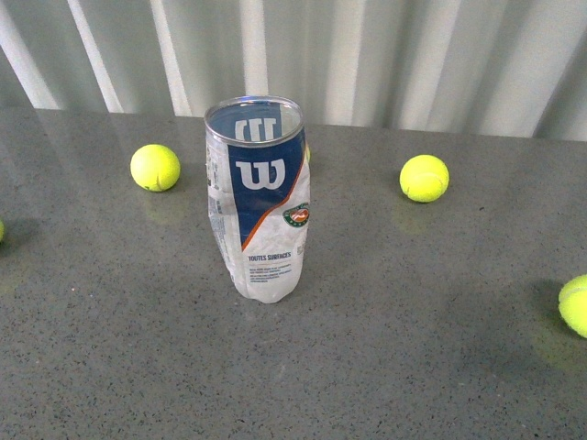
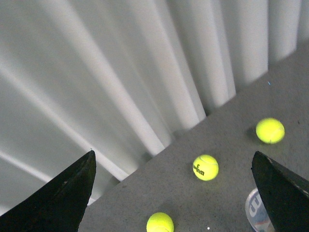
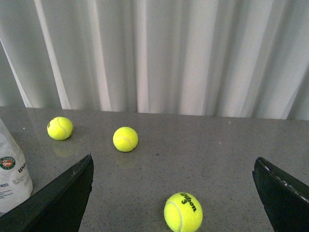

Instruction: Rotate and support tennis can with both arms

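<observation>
Looking through your left wrist camera, you see the left tool [image 2: 174,193] with its two dark fingers spread wide and nothing between them. Past it lie three tennis balls [image 2: 205,167] on the grey surface [image 2: 231,145], and a sliver of the tennis can [image 2: 256,210] shows just beside one finger.

Your right tool [image 3: 174,193] is likewise spread wide and empty. One ball marked "3" [image 3: 183,211] sits between its fingers' line of sight, two more balls lie farther off near the white curtain [image 3: 169,53], and the can's white lower label shows at the frame edge.

From the front camera neither arm appears. You find the tennis can [image 1: 259,197] standing upright on the surface [image 1: 413,321], open mouth up, its "W" logo facing you, with one ball [image 1: 155,168] to its left and another [image 1: 425,178] to its right, both well apart from it.
</observation>
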Robot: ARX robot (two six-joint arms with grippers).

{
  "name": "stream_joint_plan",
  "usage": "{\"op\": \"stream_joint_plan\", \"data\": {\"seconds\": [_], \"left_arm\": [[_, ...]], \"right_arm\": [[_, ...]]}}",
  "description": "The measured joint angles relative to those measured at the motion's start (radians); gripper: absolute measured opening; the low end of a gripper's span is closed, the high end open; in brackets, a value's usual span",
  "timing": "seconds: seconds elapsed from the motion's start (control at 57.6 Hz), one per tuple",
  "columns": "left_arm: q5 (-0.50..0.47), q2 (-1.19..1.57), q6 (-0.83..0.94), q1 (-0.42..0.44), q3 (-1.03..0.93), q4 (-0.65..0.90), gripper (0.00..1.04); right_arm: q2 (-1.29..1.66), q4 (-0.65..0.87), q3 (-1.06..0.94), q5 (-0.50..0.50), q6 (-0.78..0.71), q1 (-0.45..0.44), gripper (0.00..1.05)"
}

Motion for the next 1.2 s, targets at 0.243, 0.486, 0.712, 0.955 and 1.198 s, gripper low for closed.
{"op": "stream_joint_plan", "data": {"seconds": [0.243,0.486,0.712,0.955,1.198], "left_arm": [[-0.273,-0.215,-0.412,0.167,-0.254,0.196,0.72],[-0.277,-0.4,-0.492,0.17,-0.625,0.349,0.23],[-0.278,-0.524,-0.506,0.169,-0.815,0.414,0.04],[-0.277,-0.624,-0.506,0.169,-0.928,0.422,0.04],[-0.277,-0.732,-0.506,0.169,-1.004,0.398,0.04]], "right_arm": [[0.0,0.0,0.0,0.001,0.0,0.0,0.97],[0.0,0.0,0.0,0.0,0.0,0.0,0.97],[0.0,0.0,0.0,0.0,0.0,0.0,0.97],[0.0,0.0,0.0,0.0,0.0,0.0,0.97],[0.0,0.0,0.0,0.0,0.0,0.0,0.97]]}}
